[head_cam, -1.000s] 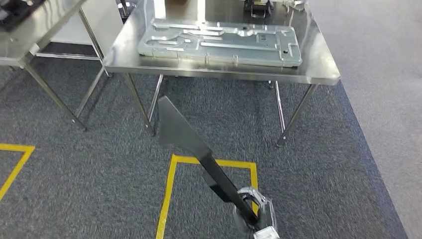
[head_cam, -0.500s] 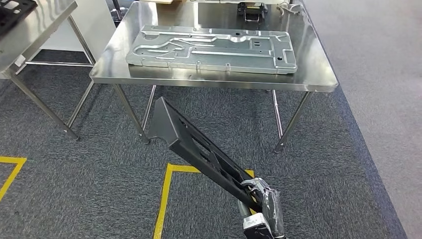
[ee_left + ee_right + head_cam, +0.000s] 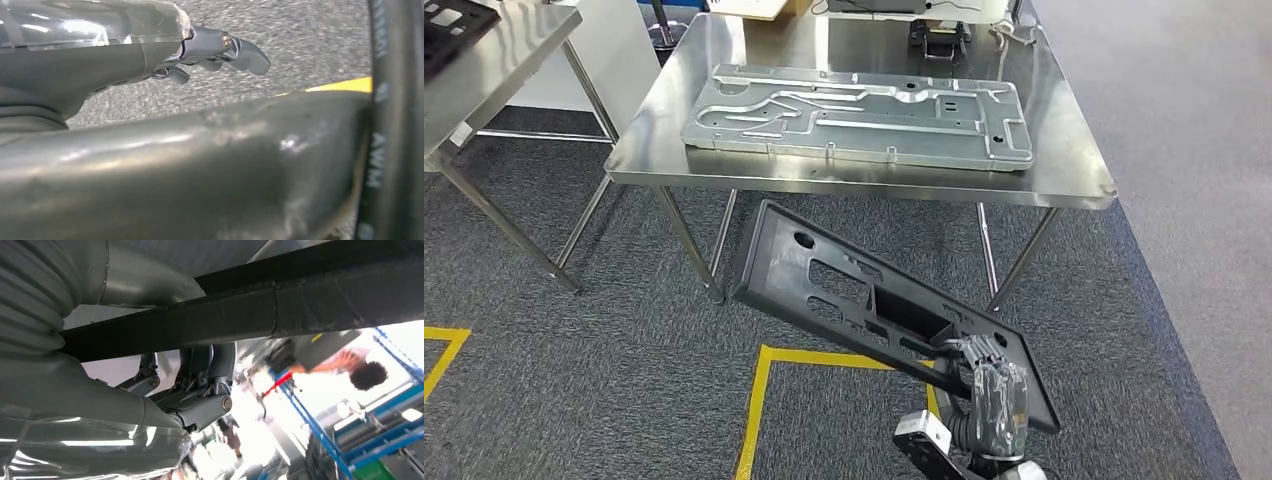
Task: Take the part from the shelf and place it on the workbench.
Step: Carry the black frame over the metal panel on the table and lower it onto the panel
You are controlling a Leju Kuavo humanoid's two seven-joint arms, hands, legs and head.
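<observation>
From the head, the right hand (image 3: pixel 986 385) grips the black part (image 3: pixel 864 300) by its near end, tilted above the carpet before the workbench (image 3: pixel 1064 170), where a metal plate (image 3: pixel 854 112) lies. At the left wrist, the left hand (image 3: pixel 220 50) hangs with fingers apart, holding nothing. At the right wrist, fingers (image 3: pixel 200 390) clasp the part's edge.

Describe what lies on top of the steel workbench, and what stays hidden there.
A long stamped metal panel lies flat on the workbench. It covers the surface beneath it. Dark items at the far edge are cut off, unidentifiable.

Grey metal plate (image 3: pixel 859 115) on steel table — yellow floor tape (image 3: pixel 759 400).
</observation>
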